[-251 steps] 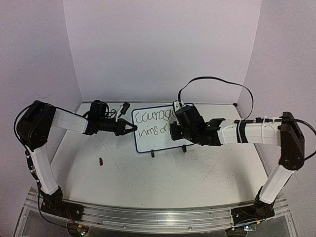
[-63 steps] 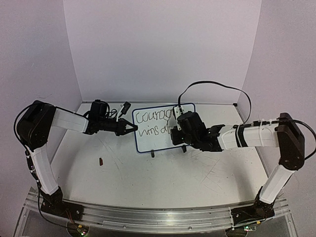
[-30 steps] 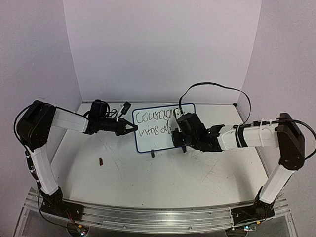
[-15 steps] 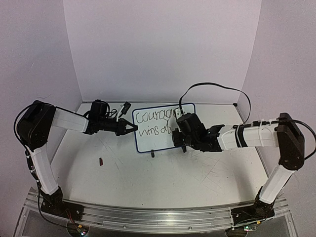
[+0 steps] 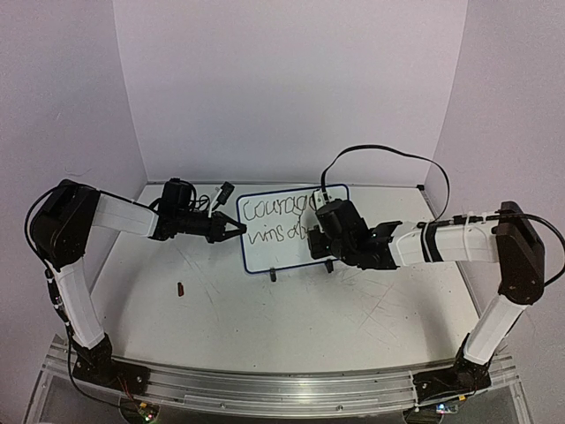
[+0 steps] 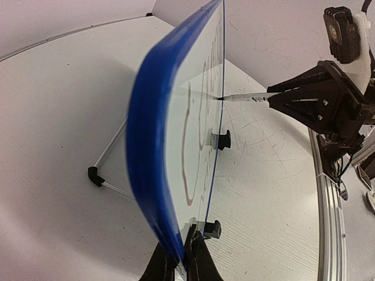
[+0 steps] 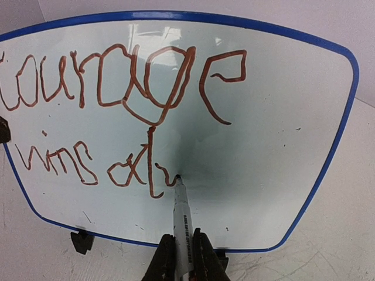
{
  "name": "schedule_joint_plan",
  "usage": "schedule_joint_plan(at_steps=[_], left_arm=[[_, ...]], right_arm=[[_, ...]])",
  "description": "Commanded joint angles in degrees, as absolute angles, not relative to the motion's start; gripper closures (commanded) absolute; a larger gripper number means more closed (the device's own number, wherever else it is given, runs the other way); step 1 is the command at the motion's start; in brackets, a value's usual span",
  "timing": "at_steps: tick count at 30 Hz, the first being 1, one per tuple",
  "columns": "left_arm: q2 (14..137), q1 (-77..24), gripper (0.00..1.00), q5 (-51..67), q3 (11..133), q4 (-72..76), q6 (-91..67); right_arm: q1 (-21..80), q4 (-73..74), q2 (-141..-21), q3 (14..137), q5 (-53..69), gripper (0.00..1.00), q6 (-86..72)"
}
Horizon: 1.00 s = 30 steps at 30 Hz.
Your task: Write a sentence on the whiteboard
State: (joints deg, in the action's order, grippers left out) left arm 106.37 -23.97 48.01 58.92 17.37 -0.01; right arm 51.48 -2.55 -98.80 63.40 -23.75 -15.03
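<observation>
As the marker (image 7: 180,218) writes, the sentence (image 7: 123,111) has grown longer.

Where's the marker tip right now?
In the right wrist view, the marker in the right gripper touches the whiteboard low at centre, ending the sentence.

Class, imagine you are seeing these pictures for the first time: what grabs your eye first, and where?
The blue-framed whiteboard stands centrally, with red-brown handwriting reading "Courage" above an unfinished second line. The right gripper presses a marker tip to it, while the left gripper pinches the board's edge.
</observation>
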Motion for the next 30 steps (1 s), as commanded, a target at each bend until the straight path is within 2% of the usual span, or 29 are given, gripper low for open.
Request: schedule_joint_plan(at_steps=[1,30], left_arm=[[107.3,-23.3,1.0,38.3,60.3,14.2,5.0],[107.1,-23.3,1.0,38.2,60.3,14.0,5.1]], right_arm=[[50.3,-5.0,-98.3,65.2,-27.6,1.0,-14.3],[51.7,-3.4,-97.2,60.5,-25.2,1.0,-17.5]])
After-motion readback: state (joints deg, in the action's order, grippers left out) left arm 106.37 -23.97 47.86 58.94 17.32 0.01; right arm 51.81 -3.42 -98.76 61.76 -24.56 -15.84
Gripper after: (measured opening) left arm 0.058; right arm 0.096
